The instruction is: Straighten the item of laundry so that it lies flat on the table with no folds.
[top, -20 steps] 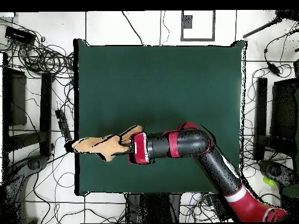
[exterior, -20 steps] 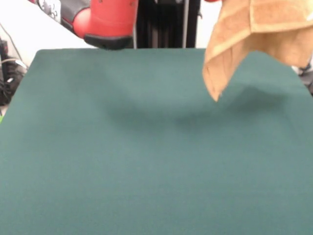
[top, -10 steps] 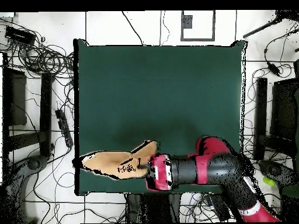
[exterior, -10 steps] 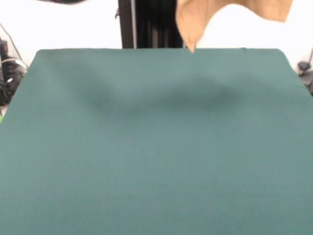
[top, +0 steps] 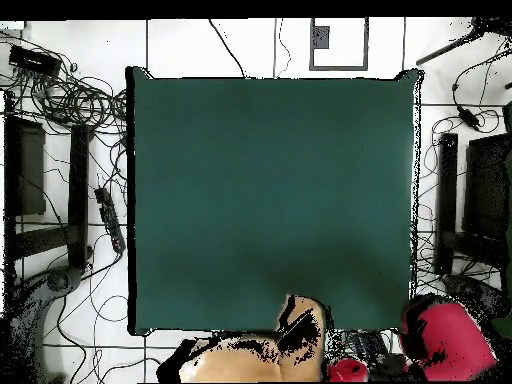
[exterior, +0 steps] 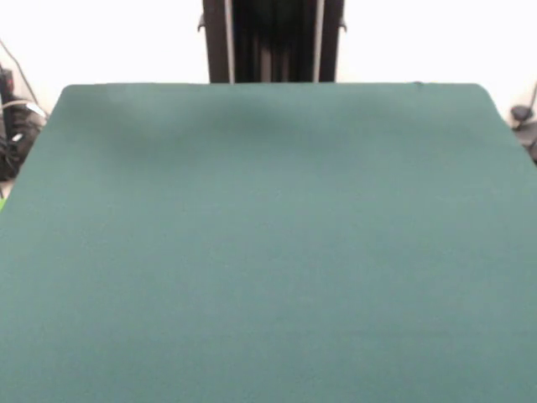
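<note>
Overhanging table (top: pixel 270 180) base-side edge: towel (top: pixel 250 362).

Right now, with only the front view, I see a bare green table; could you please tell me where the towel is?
Observer: The towel shows in the overhead view at the robot's side of the table, mostly beyond its edge.
Operator: Does any of it overlap the table?
Observer: Only one end reaches over the edge; the rest looks bunched, not spread flat.
Operator: And where is the arm, please?
Observer: The red arm sits just past the table's corner on that same side, apart from most of the towel.
</note>
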